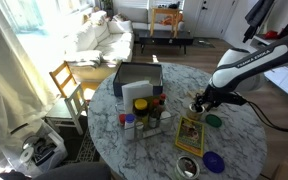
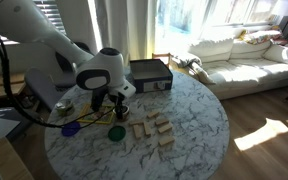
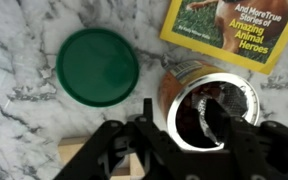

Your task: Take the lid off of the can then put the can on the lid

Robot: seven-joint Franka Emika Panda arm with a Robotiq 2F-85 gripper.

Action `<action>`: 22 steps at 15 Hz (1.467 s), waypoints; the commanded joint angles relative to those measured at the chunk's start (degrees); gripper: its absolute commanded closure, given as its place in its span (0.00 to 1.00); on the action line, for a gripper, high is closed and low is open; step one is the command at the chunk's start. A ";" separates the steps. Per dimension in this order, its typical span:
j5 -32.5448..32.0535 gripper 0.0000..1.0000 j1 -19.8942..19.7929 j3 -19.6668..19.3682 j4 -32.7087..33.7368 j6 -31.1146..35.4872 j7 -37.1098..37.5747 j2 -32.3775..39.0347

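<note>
Under the tool [image 3: 199,128] sits the can [image 3: 209,95], jaws seemingly straddling its rim — can't tell if gripping. Green lid [image 3: 97,65] lies beside tool on table [image 3: 24,130]. Risk: off-centre pinch tips can — or it lands off lid.

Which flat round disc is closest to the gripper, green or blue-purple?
The flat round green plastic lid, lying beside the gripper; the blue-purple disc lies farther off, outside the wrist view.

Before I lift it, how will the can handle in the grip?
Open, with the lid beside it and crumpled silver foil showing inside, the can is probably light. Short and wide, it should stand steady, though on its side it would roll. Its wall looks like smooth metal: likely stiff, but it may slip in the gripper.
</note>
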 commanded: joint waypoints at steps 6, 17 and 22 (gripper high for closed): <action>2.86 1.00 -1.83 0.49 1.15 -0.53 -3.85 -0.59; 4.57 0.97 -9.28 0.40 0.22 -6.45 -32.34 -5.91; 2.86 0.97 -10.27 -0.37 -1.10 -8.82 -40.79 -5.21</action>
